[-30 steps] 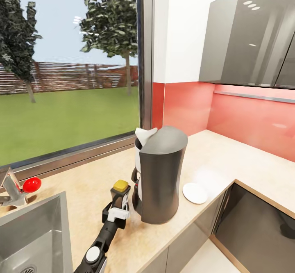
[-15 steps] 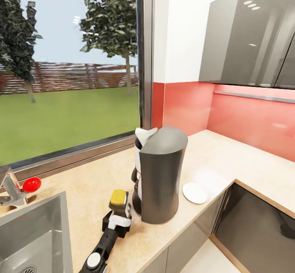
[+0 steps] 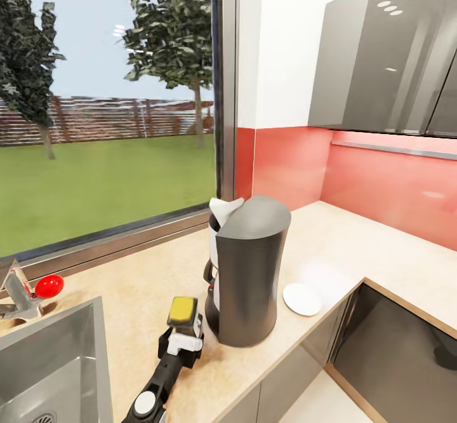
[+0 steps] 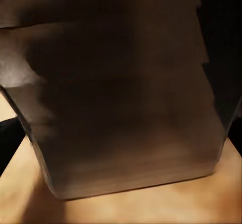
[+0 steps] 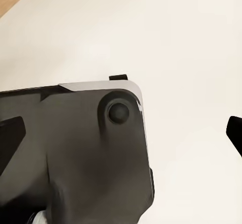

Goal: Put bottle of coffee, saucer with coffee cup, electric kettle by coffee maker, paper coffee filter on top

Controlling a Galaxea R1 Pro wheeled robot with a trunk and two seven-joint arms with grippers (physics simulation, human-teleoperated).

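Left gripper point(image 3: 181, 329) holds the bottle of coffee point(image 3: 181, 312) beside the coffee maker point(image 3: 247, 270).

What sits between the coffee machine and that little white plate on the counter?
Nothing. In the head view, only bare light countertop separates the coffee maker from the saucer beside it.

Blurred dark brown bottle of coffee point(image 4: 126, 98) close up, above tan kitchen countertop point(image 4: 151, 209).
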